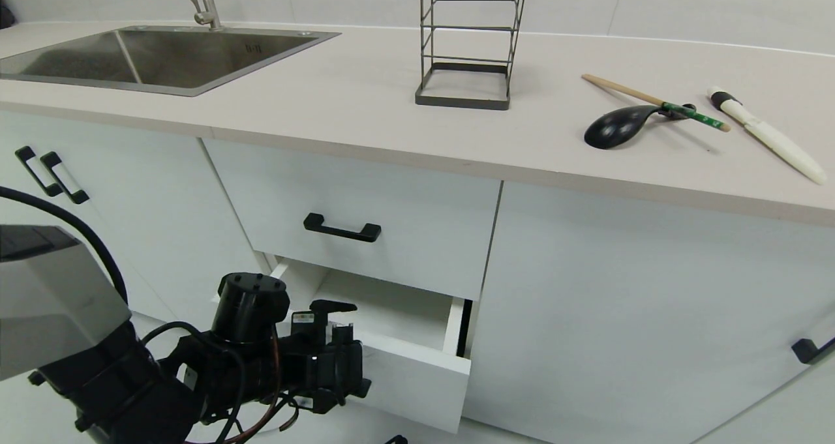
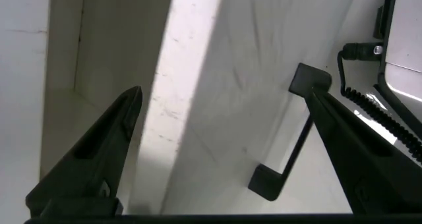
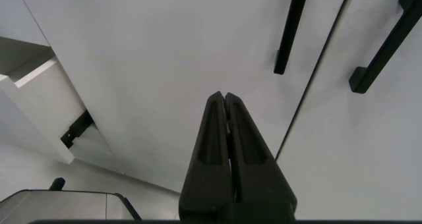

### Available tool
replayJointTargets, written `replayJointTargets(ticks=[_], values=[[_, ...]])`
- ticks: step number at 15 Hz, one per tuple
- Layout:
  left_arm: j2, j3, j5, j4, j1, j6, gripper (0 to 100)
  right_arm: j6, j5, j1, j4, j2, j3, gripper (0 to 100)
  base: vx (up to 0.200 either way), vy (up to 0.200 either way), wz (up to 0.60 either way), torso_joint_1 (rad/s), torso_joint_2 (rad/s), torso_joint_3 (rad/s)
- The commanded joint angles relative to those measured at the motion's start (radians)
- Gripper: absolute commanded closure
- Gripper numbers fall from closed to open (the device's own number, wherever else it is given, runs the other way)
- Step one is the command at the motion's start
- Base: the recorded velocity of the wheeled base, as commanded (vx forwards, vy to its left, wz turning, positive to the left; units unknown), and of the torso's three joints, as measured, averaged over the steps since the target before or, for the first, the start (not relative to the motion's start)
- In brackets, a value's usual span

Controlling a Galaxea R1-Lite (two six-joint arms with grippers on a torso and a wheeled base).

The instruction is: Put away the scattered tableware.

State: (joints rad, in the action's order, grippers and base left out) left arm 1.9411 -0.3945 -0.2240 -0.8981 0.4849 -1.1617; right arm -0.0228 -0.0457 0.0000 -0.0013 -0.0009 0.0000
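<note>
Left gripper (image 1: 339, 366), lower left, jaws spread wide at the pulled-out drawer (image 1: 417, 366), I'd guess the stash spot. Left wrist cam adds the drawer handle (image 2: 283, 151) beside one finger, which the arm covers from the head cam. Black spoon (image 1: 620, 126), chopstick (image 1: 655, 102) and white utensil (image 1: 770, 134) sit on the countertop, upper right. Right gripper (image 3: 225, 99) is pinched shut, empty.
</note>
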Motion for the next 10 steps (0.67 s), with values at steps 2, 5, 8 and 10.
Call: replayJointTargets(ticks=[2, 5, 8, 10], values=[[-0.109, 0.094, 0.0, -0.004, 0.009, -0.001, 0, 0.0, 0.0, 0.0, 0.0, 0.001, 0.0, 100, 0.0, 0.0, 0.0, 0.0, 0.0, 0.0], [-0.211, 0.23, 0.0, -0.002, 0.027, 0.017, 0, 0.0, 0.0, 0.0, 0.0, 0.001, 0.0, 100, 0.0, 0.0, 0.0, 0.0, 0.0, 0.0], [-0.246, 0.293, 0.0, -0.002, 0.066, 0.059, 0, 0.0, 0.0, 0.0, 0.0, 0.001, 0.0, 100, 0.0, 0.0, 0.0, 0.0, 0.0, 0.0], [-0.263, 0.307, 0.0, 0.002, 0.084, 0.07, 0, 0.0, 0.0, 0.0, 0.0, 0.001, 0.0, 100, 0.0, 0.0, 0.0, 0.0, 0.0, 0.0]])
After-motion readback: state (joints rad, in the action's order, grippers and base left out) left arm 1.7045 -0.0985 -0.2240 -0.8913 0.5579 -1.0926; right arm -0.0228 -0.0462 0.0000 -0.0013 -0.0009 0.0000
